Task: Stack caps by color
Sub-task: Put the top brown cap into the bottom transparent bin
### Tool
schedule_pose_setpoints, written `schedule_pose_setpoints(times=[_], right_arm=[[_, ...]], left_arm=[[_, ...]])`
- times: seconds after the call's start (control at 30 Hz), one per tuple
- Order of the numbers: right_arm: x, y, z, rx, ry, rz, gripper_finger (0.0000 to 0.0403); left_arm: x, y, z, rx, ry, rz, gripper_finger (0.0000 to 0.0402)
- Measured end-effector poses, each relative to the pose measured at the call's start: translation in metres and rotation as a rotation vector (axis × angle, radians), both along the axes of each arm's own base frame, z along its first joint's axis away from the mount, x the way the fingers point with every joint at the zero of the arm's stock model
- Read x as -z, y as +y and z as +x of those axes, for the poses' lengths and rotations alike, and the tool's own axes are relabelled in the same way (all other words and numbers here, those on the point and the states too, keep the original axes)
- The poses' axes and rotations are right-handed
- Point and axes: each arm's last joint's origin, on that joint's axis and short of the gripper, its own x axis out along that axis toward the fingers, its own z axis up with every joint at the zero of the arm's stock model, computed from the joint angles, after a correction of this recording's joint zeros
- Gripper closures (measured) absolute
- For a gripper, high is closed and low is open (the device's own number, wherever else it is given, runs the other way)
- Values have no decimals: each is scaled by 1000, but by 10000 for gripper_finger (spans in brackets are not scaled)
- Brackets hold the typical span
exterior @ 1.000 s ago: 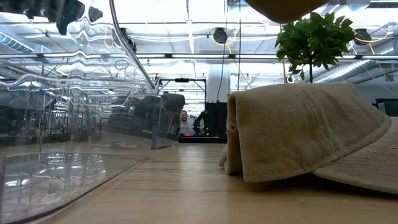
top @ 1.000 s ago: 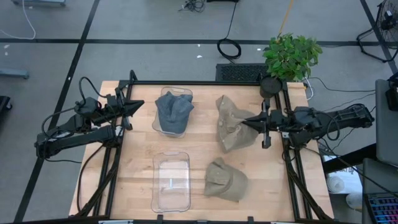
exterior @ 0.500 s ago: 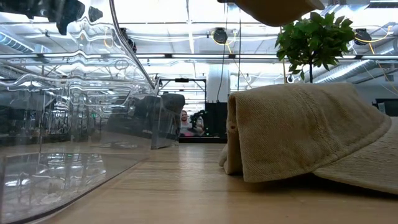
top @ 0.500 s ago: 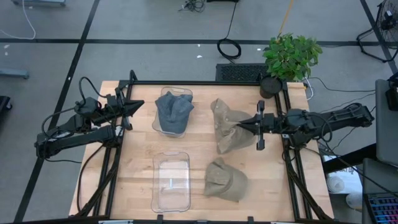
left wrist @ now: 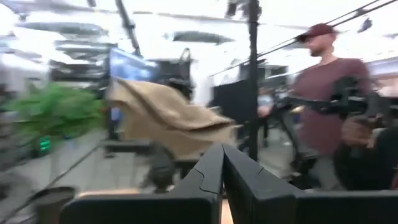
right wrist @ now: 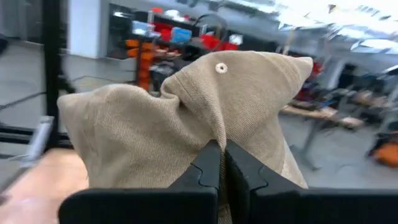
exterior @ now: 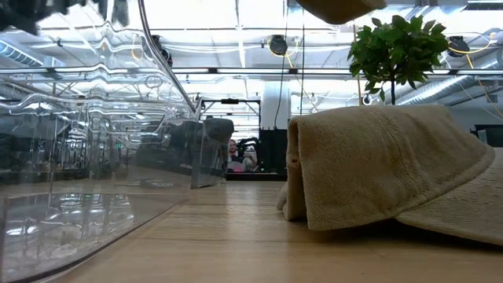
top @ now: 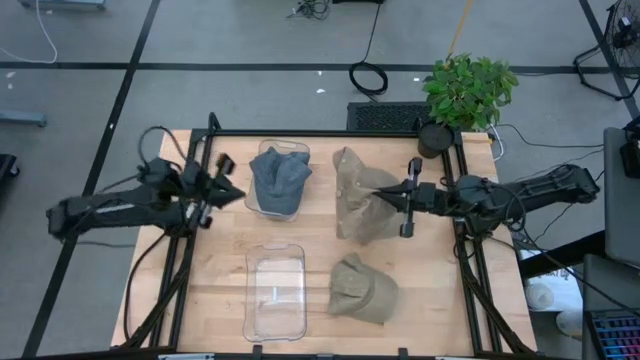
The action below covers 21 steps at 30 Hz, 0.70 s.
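Observation:
My right gripper (top: 385, 196) is shut on a tan cap (top: 356, 205), carried above the table's far middle; its underside shows at the top of the low view (exterior: 338, 8). A second tan cap (top: 362, 289) lies with crown and brim flat on the wood near the near edge, large in the low view (exterior: 385, 169). Slate blue-grey caps (top: 280, 176) sit piled in the far clear bin (top: 297, 149). My left gripper (top: 228, 186) is shut and empty, left of that bin; its wrist view shows the held tan cap (left wrist: 165, 118) across the table. My right gripper pinches a gathered fold of the tan cap's crown (right wrist: 205, 134) between its two fingers (right wrist: 208, 165), coming level from the table's right. The cap is lifted clear of the table and bunches around the fingertips, a stitched eyelet (right wrist: 221, 67) facing the wrist camera.
An empty clear bin (top: 275, 290) stands at the near middle, beside the lying tan cap. A potted plant (top: 468, 90) stands past the far right corner. Black frame rails (top: 190, 250) run along both sides. A person in a maroon shirt (left wrist: 326, 106) stands beyond the table.
My right gripper has moved toward the table's left, staying shut and carrying the tan cap with it, clear of the table. My left arm has swung out toward the table's right, bringing its shut gripper closer to the far bin.

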Motion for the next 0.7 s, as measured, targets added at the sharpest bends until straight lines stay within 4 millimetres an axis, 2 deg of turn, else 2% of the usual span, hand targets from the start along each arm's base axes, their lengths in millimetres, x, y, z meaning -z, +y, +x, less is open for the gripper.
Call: schedule_pose_setpoints(times=[0.2,0.43,0.57,0.7], right_arm=[[7,1,17,94,10,-80,403],[7,2,22,103,-13,-114,403],[10,3,27,101,-4,-135,403],[15,4,32,99,20,-152,403]], left_arm=[[21,-6,45,21,-19,-16,385],[25,-20,83,114,-43,-81,385],[20,-23,100,106,-49,-19,385],[14,-25,116,133,-31,-70,385]])
